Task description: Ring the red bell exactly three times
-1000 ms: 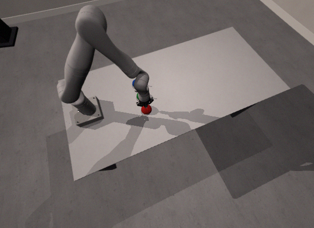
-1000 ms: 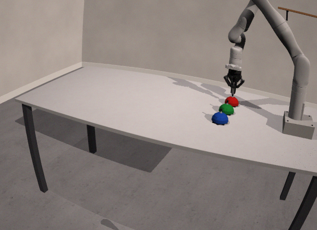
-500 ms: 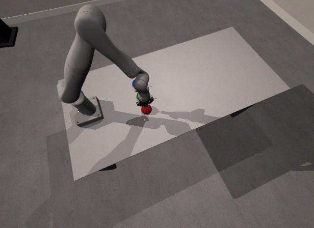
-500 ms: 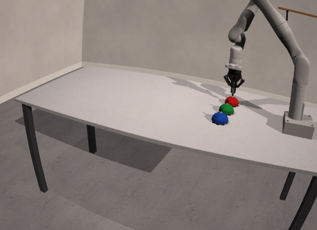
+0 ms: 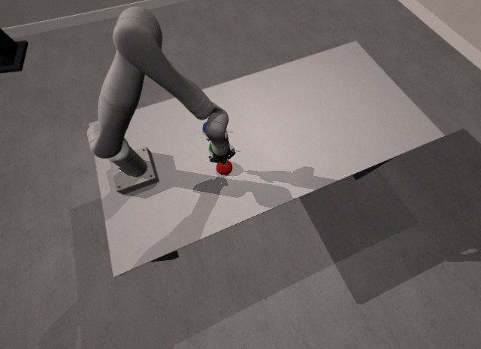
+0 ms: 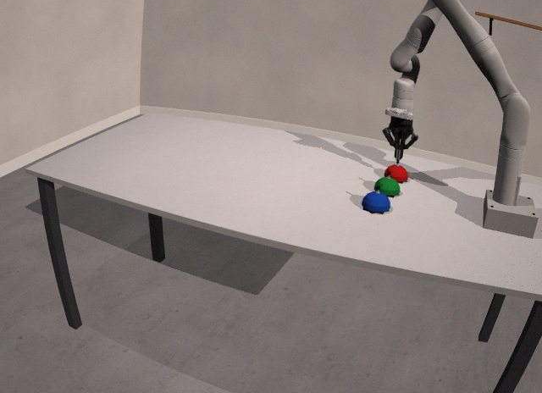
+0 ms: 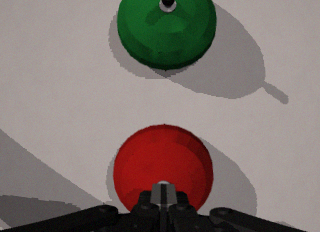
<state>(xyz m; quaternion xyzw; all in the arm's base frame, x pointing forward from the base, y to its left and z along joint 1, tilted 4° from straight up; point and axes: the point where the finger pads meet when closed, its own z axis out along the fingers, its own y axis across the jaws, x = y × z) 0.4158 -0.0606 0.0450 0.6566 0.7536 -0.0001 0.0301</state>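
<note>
- A pale grey table [image 6: 184, 170] is seen on dark legs [image 6: 58, 253], standing on a grey floor [image 6: 218, 336].
- Beige walls [image 6: 262, 43] with a light skirting board [image 6: 69, 137] are seen behind the table, meeting in a corner at 10 o'clock in the exterior view.
- A thin wooden bar [image 6: 507, 20] is seen at 2 o'clock in that view.
- A dark block [image 5: 9, 52] is noted on the floor at 10 o'clock in the top view.

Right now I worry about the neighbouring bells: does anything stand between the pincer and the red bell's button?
Nothing visible does. The shut pincer points straight down at the top of the red bell; the green bell sits beside it, apart.
</note>
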